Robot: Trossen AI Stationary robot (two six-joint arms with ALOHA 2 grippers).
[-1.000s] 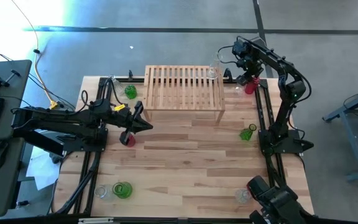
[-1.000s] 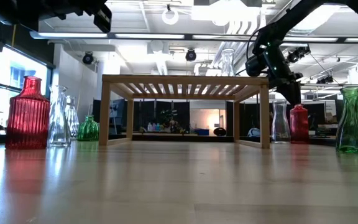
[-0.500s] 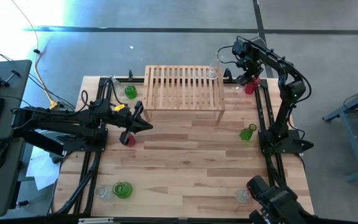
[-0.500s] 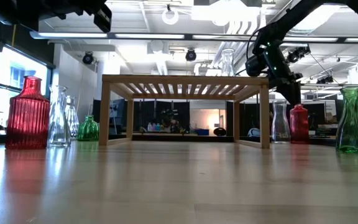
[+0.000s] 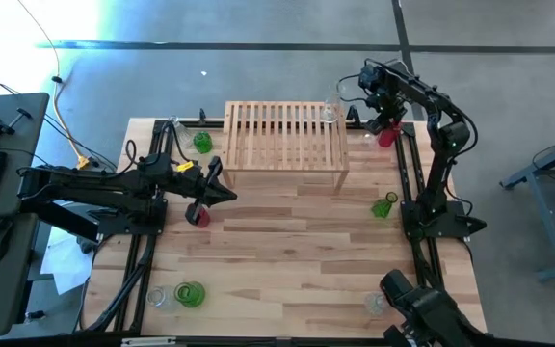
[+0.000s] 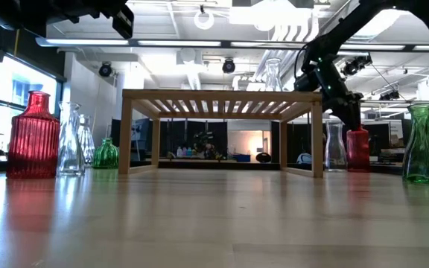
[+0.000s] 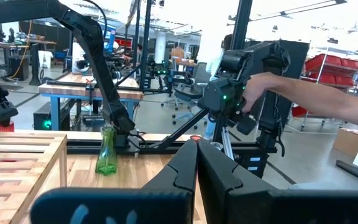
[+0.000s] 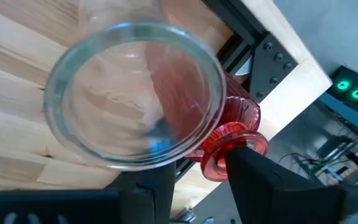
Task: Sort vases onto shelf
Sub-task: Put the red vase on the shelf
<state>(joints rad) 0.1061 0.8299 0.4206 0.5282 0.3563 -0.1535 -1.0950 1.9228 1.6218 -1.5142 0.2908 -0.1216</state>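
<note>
Nearest you on the table [image 5: 287, 260], count three vases: a clear one [image 5: 158, 298] touching a green one [image 5: 190, 294] at the front left, and one clear vase [image 5: 376, 304] at the front right. Farther in, your left gripper [image 5: 227, 196] waits fully closed and empty beside a red vase [image 5: 198, 216], with a second green vase [image 5: 383, 205] opposite. Farthest, the shelf [image 5: 284, 135] carries one clear vase [image 5: 331, 112] at its far right corner, a third green vase [image 5: 202, 143] stands left of it, and your right gripper [image 5: 378, 118], part-open, sits at the neck of a red bottle beside a clear vase [image 8: 135, 102]; I cannot tell whether it grips it.
</note>
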